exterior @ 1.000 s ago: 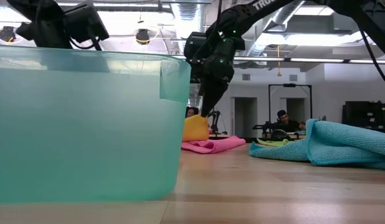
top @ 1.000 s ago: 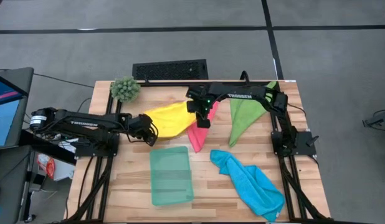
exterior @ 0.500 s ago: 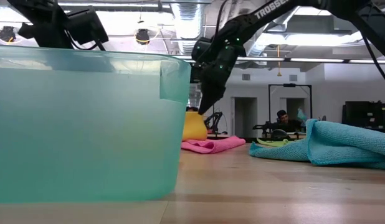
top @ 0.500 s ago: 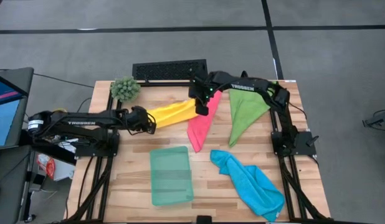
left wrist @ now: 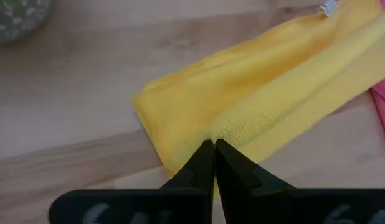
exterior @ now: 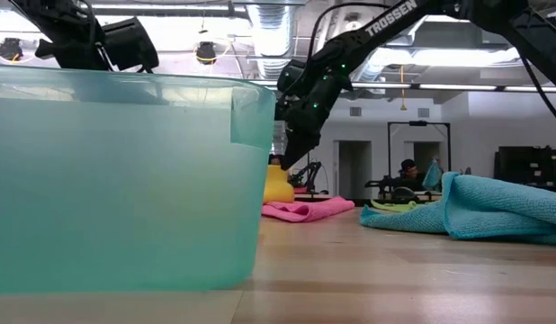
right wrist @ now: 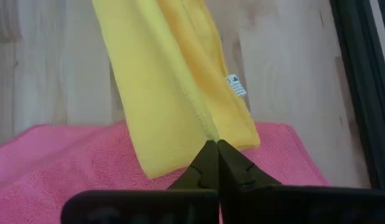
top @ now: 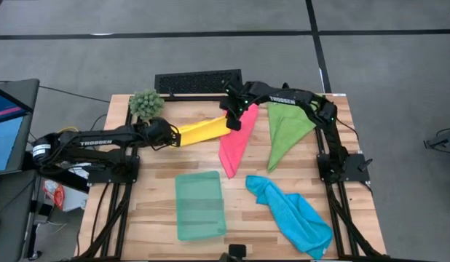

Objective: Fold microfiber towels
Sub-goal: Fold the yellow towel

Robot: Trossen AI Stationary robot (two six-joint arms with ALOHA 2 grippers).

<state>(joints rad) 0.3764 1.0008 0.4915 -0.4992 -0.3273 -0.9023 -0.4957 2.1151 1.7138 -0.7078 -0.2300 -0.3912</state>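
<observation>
The yellow towel (top: 202,129) lies as a narrow doubled band at the table's far middle, and its right end rests on the pink towel (top: 234,148). My left gripper (top: 170,137) is shut on its left end. My right gripper (top: 231,122) is shut on its right end. The yellow towel also shows in the low view (exterior: 278,184), under my right gripper (exterior: 286,163). The green towel (top: 286,132) lies flat at the far right. The blue towel (top: 292,216) lies crumpled at the near right. My left gripper pinches the hemmed edge of the yellow towel's upper layer (left wrist: 225,132) between its two fingers, close to the left end fold. The fingers slant down from the table's left. The towel lies on the table below them. My right gripper pinches the yellow towel's hemmed edge (right wrist: 207,128) between its two fingers at the right end, near the white tag (right wrist: 235,85). The fingers point down from above. That end lies over the pink towel (right wrist: 68,162).
A pale teal tray (top: 199,205) stands at the near middle and fills the low view's left (exterior: 125,180). A spiky green plant ball (top: 146,104) sits at the far left corner. A black slatted panel (top: 198,80) lies beyond the far edge.
Both grippers have stayed shut and gone toward the table's far edge, the left one also a little left. They have carried the yellow towel's near edge over its far part. The towel has been folded over from a broad sheet into a narrow band.
</observation>
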